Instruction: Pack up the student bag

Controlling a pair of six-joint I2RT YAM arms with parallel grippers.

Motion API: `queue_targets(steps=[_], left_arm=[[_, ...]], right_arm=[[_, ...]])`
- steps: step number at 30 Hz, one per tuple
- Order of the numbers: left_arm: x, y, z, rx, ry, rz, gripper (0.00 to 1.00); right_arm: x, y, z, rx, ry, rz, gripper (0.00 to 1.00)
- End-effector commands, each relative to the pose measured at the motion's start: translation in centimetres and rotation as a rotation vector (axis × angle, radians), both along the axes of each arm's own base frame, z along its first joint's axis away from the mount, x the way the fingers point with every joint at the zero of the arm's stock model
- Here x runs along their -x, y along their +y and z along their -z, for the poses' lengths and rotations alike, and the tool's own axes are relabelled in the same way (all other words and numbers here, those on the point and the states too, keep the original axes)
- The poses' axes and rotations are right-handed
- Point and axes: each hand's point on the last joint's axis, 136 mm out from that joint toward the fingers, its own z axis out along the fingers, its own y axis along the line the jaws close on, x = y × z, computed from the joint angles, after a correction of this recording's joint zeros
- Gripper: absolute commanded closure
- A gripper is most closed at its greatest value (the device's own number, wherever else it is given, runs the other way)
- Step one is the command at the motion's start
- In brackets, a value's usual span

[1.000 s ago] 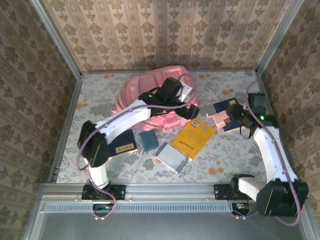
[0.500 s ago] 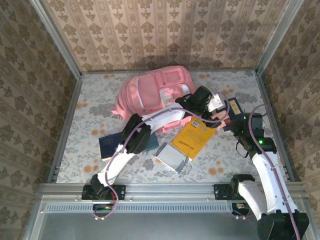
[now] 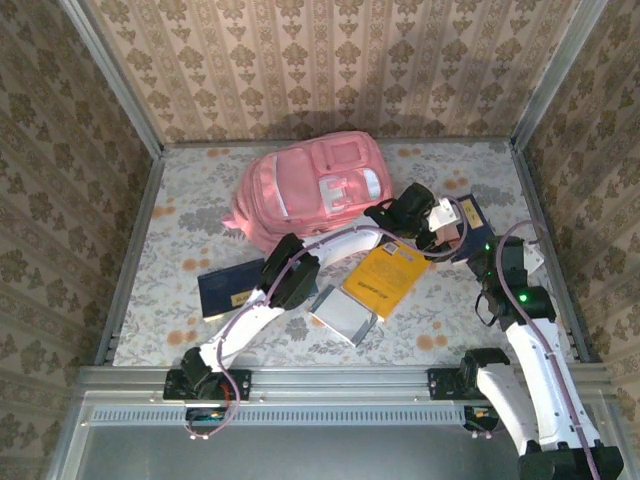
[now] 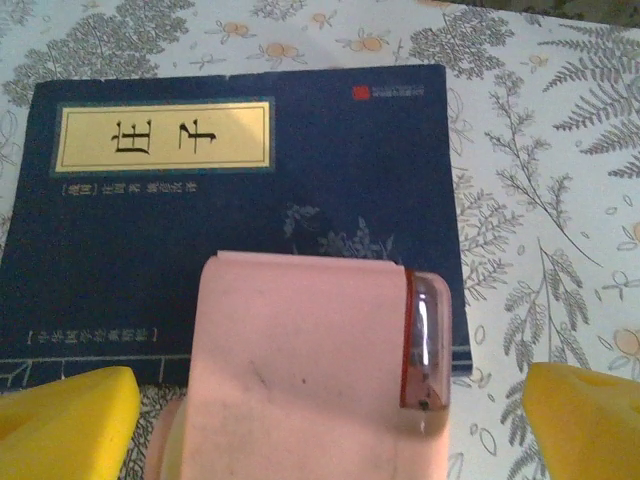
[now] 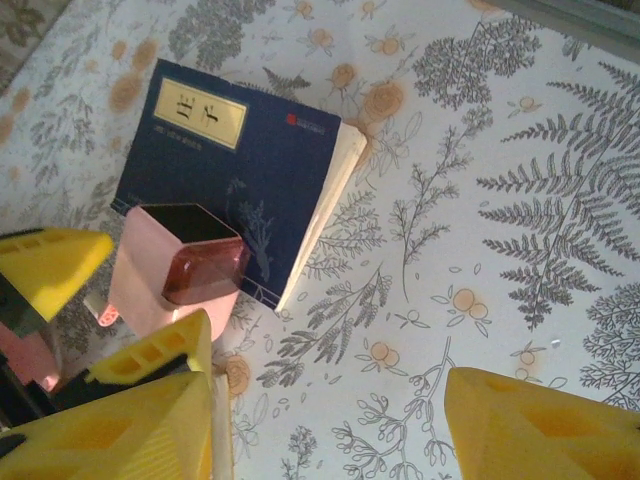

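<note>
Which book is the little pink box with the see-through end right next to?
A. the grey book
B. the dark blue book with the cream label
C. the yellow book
B: in the left wrist view the pink box covers part of the dark blue book with the cream label, and the right wrist view shows them together too.

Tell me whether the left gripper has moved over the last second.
Yes. The left gripper swung right, from the right edge of the pink backpack to above the dark blue book, passing the far corner of the yellow book.
</note>
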Motion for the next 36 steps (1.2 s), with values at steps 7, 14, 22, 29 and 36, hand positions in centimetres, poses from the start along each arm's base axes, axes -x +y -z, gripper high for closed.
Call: queue_targets(steps=[7, 14, 22, 29, 36], left_arm=[[-1.3, -1.1, 1.1, 0.037, 0.001, -0.043, 0.0], [-1.7, -1.0, 2.3, 0.005, -0.014, -0.087, 0.12], [-1.3, -1.2, 1.2, 0.025, 0.0, -0.079, 0.51], [-1.2, -0.7, -4.3, 0.089, -0.001, -0.098, 0.52], [-3.4, 2.8, -11.1, 0.221, 0.144, -0.213, 0.57]], right_arm=[[-0.6, 1.0, 0.8, -0.033, -0.009, -0.045, 0.35], [-0.7, 1.3, 1.4, -0.058, -0.011, -0.049, 0.35], [-0.7, 1.3, 0.6, -0.057, -0.023, -0.051, 0.36], [-1.5, 1.3, -2.0, -0.041, -0.084, -0.057, 0.36], [-2.8, 1.7, -4.8, -0.103, -0.234, -0.037, 0.36]])
